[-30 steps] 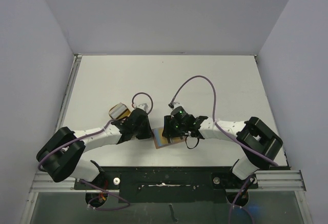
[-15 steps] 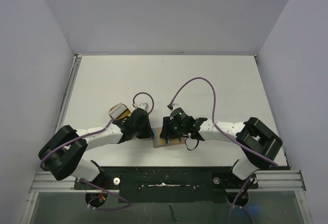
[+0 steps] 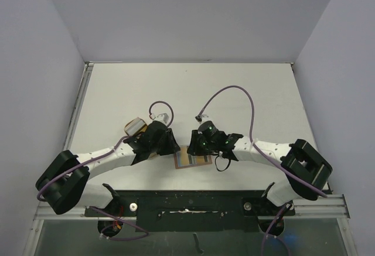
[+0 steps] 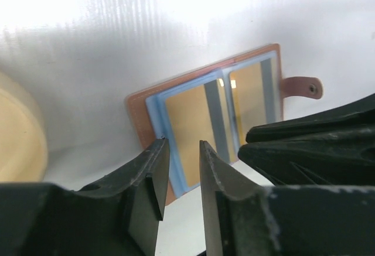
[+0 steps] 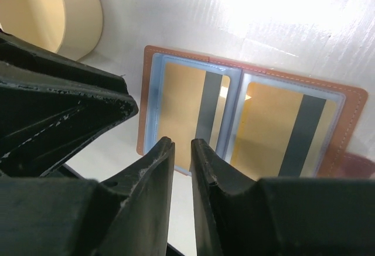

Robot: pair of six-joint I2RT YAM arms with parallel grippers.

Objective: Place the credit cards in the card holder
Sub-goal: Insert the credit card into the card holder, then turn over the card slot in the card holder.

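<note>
The card holder (image 3: 192, 160) lies open and flat on the table between my two grippers. It is reddish-brown with a closing tab (image 4: 299, 87). Two gold credit cards with dark stripes (image 4: 193, 121) (image 4: 252, 92) sit in its light blue sleeves, also in the right wrist view (image 5: 181, 109) (image 5: 275, 127). My left gripper (image 3: 174, 148) (image 4: 181, 144) hovers over the holder's left end, jaws almost together and empty. My right gripper (image 3: 189, 149) (image 5: 183, 142) hovers close over the same half, jaws almost together and empty.
A pale tan case with one rounded end (image 3: 136, 127) lies just left of the left gripper, also in the wrist views (image 4: 17, 133) (image 5: 64, 10). The two gripper heads are very close to each other above the holder. Purple cables loop behind both wrists.
The holder has turned from tilted to lying squarer to the table's front edge, and more of it shows. Both arms have shifted a little; both grippers stay over it.
</note>
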